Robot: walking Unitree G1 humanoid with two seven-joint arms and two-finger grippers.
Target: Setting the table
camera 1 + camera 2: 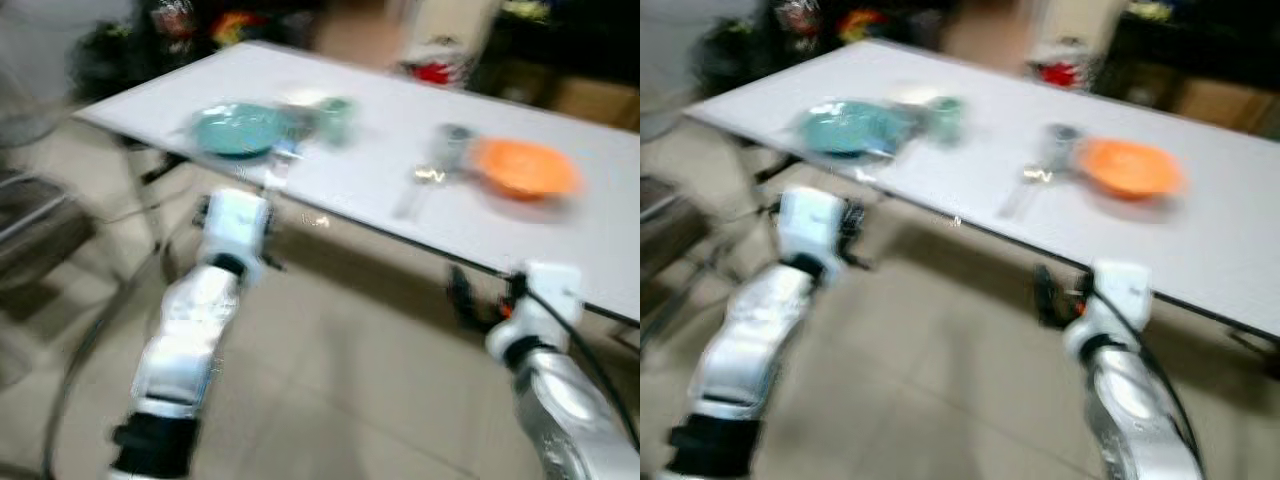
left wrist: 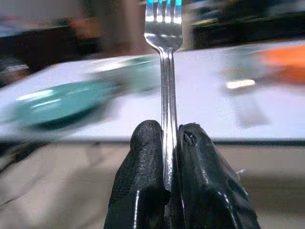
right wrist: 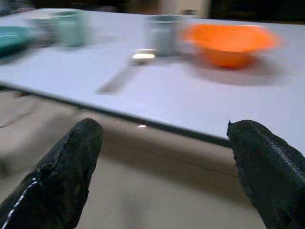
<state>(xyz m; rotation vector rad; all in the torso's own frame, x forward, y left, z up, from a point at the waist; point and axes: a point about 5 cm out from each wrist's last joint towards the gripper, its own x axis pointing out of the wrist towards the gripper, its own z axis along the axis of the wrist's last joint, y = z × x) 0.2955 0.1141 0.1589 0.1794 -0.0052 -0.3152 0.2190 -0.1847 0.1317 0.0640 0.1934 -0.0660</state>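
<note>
Nearest to you, at the bottom of the head views, are the two silver arms: your left arm rises from the lower left of the frame, your right from the lower right, both reaching toward the near edge of the white table (image 1: pixel 560 250). Your left gripper (image 2: pixel 170 143) is clamped on a metal fork (image 2: pixel 166 86), its two black fingers (image 2: pixel 143 162) pressed against the handle from both sides, with the tines pointing up toward the top of the left wrist frame. In the head view the fork shows only as a blurred sliver in front of the table edge, just below the teal plate (image 1: pixel 238 128). Your right gripper (image 3: pixel 167 157) is spread wide and holds nothing; its fingers (image 3: pixel 71 162) sit at the lower corners of the right wrist frame, below the table edge. On the table, the teal plate lies toward the upper left of the frame with a pale green cup (image 1: pixel 338 118) just beside it. To the right, near the centre, a grey cup (image 1: pixel 452 145) stands just beside an orange bowl (image 1: pixel 525 168), and a utensil (image 3: pixel 125 71) lies in front of the grey cup; motion blur hides its type. Everything is smeared by blur.
</note>
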